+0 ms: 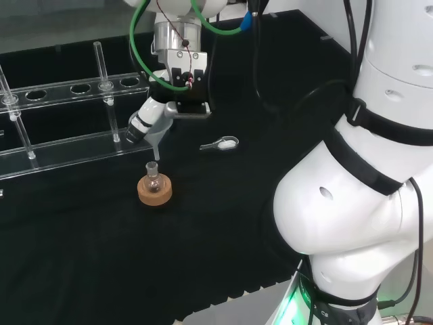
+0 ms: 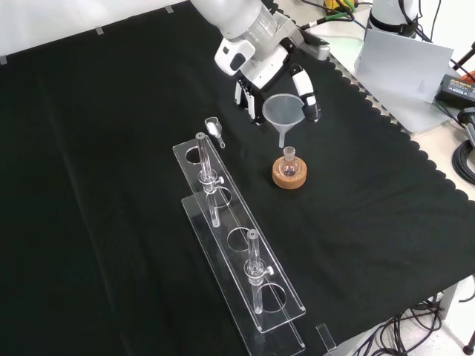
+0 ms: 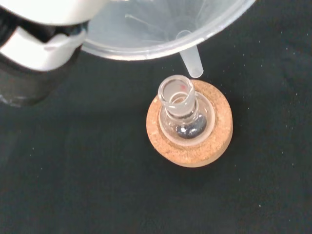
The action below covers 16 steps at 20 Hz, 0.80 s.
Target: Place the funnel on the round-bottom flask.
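Right now the robot hand (image 2: 278, 78) is holding the funnel (image 2: 282, 111) up in the air, with its fingers (image 2: 308, 93) curled around the wide top of it. The funnel is hanging just above the flask (image 2: 289, 165), which is sitting in a cork ring (image 2: 289, 175) on the counter (image 2: 111, 148).

In the wrist view the thin tip of the funnel (image 3: 192, 66) is pointing down beside the flask's open neck (image 3: 176, 91) — it is near the rim, but it is not over the hole yet. It is not touching the glass.

So here is what could go wrong, I think. If the robot hand is going straight down from this spot, the tip could be landing on the rim or sliding down the outside of the neck. That could be pushing the little flask over, or knocking it out of its cork ring, because the ring is only cradling it. The funnel also seems to be leaning a bit in the wrist view, so the tip could be catching on the edge even when it is close.

Letting go too soon is another risk — the funnel could be tipping off and rolling away. A small spoon (image 2: 214, 127) and a clear rack (image 2: 237, 245) with glass tubes (image 2: 208, 182) are sitting off to the side.
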Available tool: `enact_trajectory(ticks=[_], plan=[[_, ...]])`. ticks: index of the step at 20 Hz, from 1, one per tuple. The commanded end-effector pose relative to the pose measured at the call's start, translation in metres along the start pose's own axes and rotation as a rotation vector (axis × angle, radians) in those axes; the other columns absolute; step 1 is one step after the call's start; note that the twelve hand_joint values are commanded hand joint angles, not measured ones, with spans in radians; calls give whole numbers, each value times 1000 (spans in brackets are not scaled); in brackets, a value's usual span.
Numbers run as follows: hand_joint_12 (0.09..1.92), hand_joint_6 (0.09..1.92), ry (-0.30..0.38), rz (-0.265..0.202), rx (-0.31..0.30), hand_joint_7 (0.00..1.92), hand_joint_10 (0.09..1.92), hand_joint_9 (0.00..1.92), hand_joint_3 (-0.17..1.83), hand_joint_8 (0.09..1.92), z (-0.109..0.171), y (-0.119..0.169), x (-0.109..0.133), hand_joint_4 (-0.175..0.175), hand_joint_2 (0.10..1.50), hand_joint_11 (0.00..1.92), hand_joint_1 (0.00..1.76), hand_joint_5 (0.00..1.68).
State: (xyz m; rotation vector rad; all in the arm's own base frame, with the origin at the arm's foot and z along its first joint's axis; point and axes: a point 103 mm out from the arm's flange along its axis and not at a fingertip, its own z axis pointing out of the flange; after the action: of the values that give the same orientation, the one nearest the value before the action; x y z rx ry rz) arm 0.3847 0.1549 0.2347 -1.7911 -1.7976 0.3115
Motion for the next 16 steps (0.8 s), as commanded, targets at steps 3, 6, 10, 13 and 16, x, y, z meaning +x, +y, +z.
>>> enact_trajectory(ticks=[3,6,10,13,16], plan=[[1281,521,-14,-4,-8,1372,170,1323,702,275,-3,1,1,-18,495,639,988,1075],[1282,521,-5,-3,2,1373,169,1324,703,274,-1,0,1,-18,495,637,988,1075],[1283,521,56,11,23,1373,168,1324,703,273,5,-4,2,-18,495,636,988,1074],[1284,521,76,7,33,1373,167,1323,704,273,11,-8,6,-18,496,635,987,1074],[1285,521,77,6,39,1373,166,1323,704,272,13,-10,9,-18,496,634,986,1074]])
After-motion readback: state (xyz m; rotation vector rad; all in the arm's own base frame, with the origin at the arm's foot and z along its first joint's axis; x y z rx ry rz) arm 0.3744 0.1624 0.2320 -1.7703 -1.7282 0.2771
